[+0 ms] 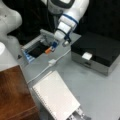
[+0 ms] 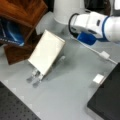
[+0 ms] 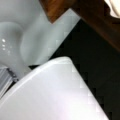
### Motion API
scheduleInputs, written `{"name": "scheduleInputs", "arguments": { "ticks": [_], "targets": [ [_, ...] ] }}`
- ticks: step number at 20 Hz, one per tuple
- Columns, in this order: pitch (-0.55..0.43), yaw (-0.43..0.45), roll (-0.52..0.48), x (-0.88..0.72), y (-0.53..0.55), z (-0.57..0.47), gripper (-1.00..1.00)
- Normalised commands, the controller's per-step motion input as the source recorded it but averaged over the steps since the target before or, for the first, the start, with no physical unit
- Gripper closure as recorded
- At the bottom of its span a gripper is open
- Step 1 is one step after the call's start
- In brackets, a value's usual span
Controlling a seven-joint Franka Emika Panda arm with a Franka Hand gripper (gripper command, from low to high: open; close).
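In a front view my gripper [image 1: 51, 48] points down and to the left over the open grey box [image 1: 32, 45]. Its blue fingertips [image 1: 54, 45] are open above a small orange piece [image 1: 48, 51] in the box's dark inside. A white cable with a plug block [image 1: 52, 62] runs across the table right below the gripper. In a front view only the white arm and a blue part [image 2: 86, 38] near the wrist show, above the same cable block [image 2: 104, 55]. The wrist view shows no fingers, only a white rounded surface [image 3: 57, 95], wood and dark ground.
In both front views a spiral notebook [image 1: 56, 96] [image 2: 47, 51] leans on a metal stand. A black box with metal sides [image 1: 96, 51] [image 2: 107, 97] has a small white block [image 1: 87, 56] [image 2: 98, 78] by it. Wooden furniture [image 1: 13, 95] [image 2: 22, 11] stands close by.
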Motion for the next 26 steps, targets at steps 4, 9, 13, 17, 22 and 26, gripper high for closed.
{"name": "scheduleInputs", "arguments": {
  "ticks": [4, 9, 13, 17, 22, 26],
  "targets": [
    [-0.139, -0.215, 0.669, -0.44, 0.19, 0.00, -1.00],
    [-0.171, -0.313, 0.676, -0.36, 0.02, -0.07, -1.00],
    [-0.237, -0.331, 0.577, -0.34, -0.12, -0.12, -1.00],
    [-0.273, -0.201, 0.369, -0.46, -0.12, -0.15, -1.00],
    [-0.431, -0.186, 0.344, -0.56, 0.02, -0.20, -1.00],
    [-0.492, -0.135, 0.273, -0.56, 0.07, -0.18, -1.00]
  ]
}}
